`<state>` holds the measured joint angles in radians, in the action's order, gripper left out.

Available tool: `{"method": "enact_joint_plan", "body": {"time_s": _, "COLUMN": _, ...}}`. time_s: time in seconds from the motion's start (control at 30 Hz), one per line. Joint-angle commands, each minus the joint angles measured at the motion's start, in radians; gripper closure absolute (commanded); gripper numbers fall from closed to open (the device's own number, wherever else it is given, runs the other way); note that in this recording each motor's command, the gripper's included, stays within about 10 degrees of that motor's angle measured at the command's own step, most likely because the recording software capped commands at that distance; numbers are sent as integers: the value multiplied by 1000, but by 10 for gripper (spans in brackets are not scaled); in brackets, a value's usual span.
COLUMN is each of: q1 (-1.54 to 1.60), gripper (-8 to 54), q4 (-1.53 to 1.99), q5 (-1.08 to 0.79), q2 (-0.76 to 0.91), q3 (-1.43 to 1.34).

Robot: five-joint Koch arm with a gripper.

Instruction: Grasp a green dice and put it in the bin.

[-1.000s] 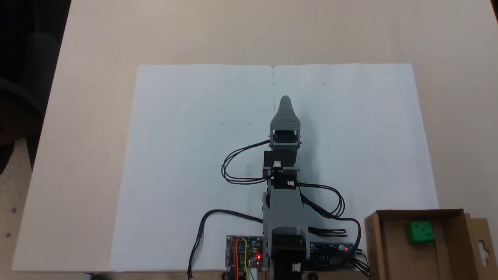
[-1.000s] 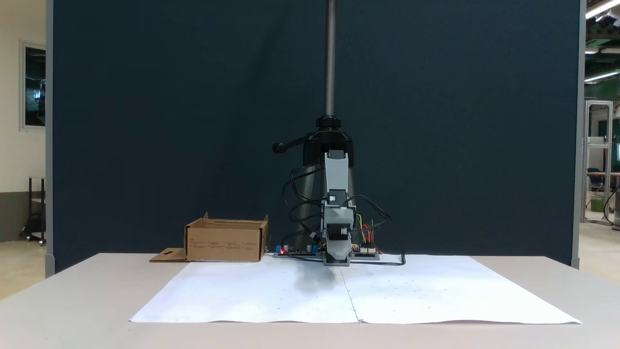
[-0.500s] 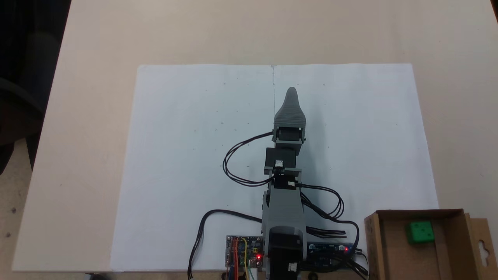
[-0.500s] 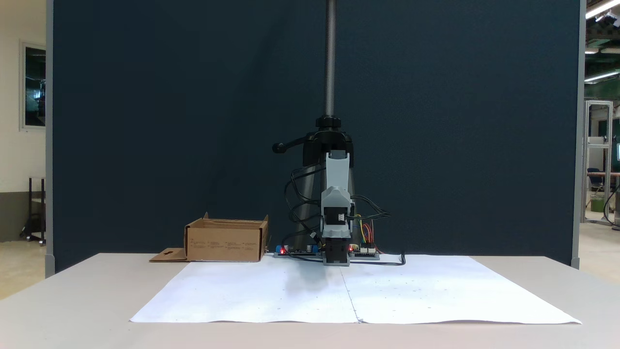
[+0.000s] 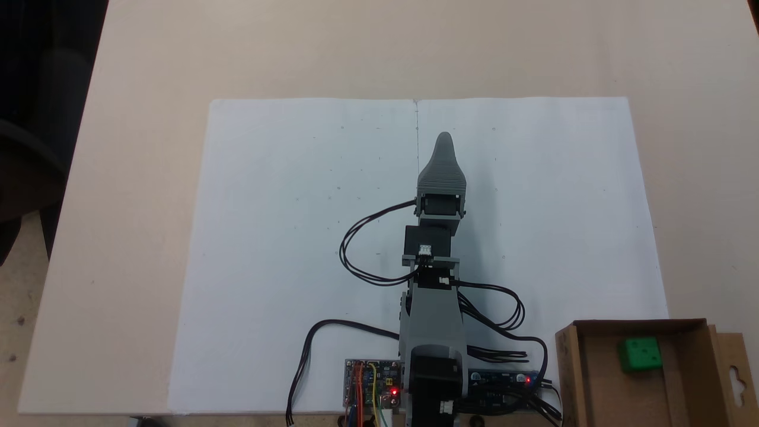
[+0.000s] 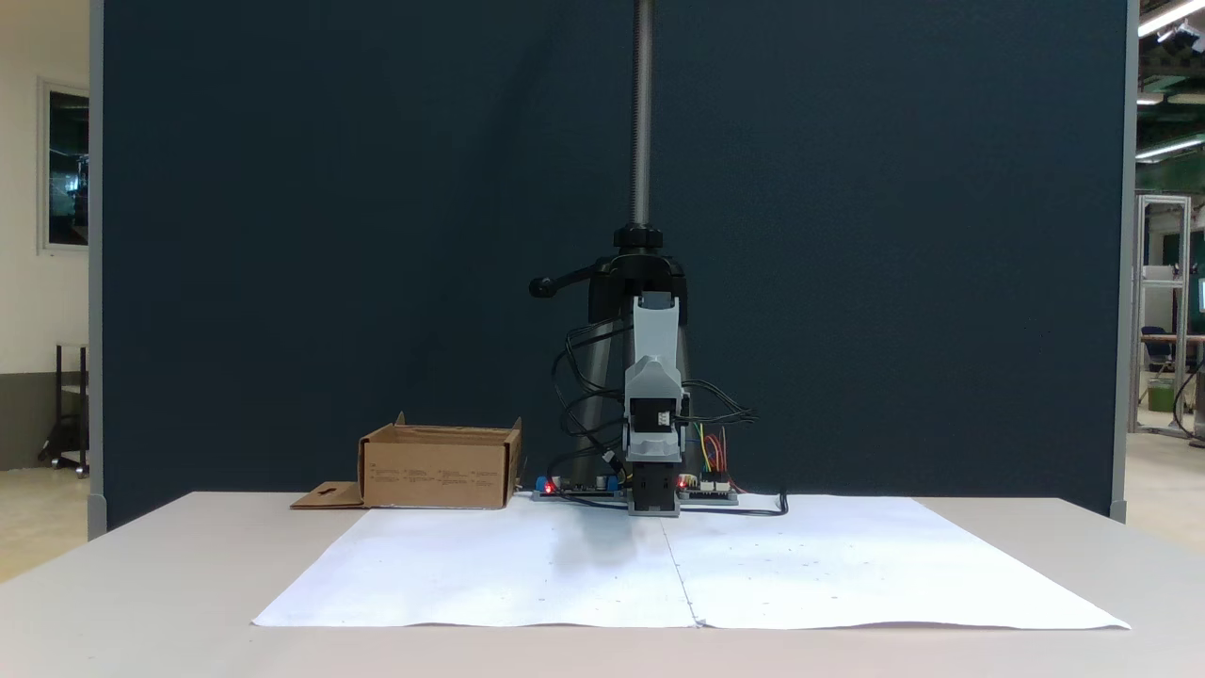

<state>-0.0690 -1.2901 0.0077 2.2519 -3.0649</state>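
Observation:
The green dice (image 5: 640,354) lies inside the bin (image 5: 568,373), a brown cardboard box at the lower right of a fixed view seen from above. The bin (image 6: 438,466) stands at the left beside the arm's base in a fixed view from the front, where its wall hides the dice. My gripper (image 5: 443,141) reaches out over the middle of the white paper, far from the bin, with nothing seen in it. Only its grey upper jaw shows from above. Facing the front camera, the gripper (image 6: 654,386) is held above the table.
A large white paper sheet (image 5: 284,237) covers the middle of the beige table (image 5: 142,89). Circuit boards (image 5: 372,382) with red lights and loose black cables (image 5: 362,249) sit by the arm's base. The box's flap (image 5: 735,373) with a hang-hole lies flat beside it.
Since a second ago the gripper has lifted and stretched a little farther forward and slightly right over the paper. In the last half second it has hardly moved. The dice stays in the bin.

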Motion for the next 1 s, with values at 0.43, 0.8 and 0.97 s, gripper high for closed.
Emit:
{"method": "enact_joint_plan", "body": {"time_s": 0.43, "q1": -6, "gripper": -10, "q4": -101, "q5": -64, "q2": 103, "q3": -66}}
{"method": "enact_joint_plan", "body": {"time_s": 0.8, "q1": 0, "gripper": -9, "q4": -103, "q5": -64, "q2": 103, "q3": -66}}
{"method": "enact_joint_plan", "body": {"time_s": 0.97, "q1": -3, "gripper": -8, "q4": -106, "q5": -64, "q2": 104, "q3": -66}}
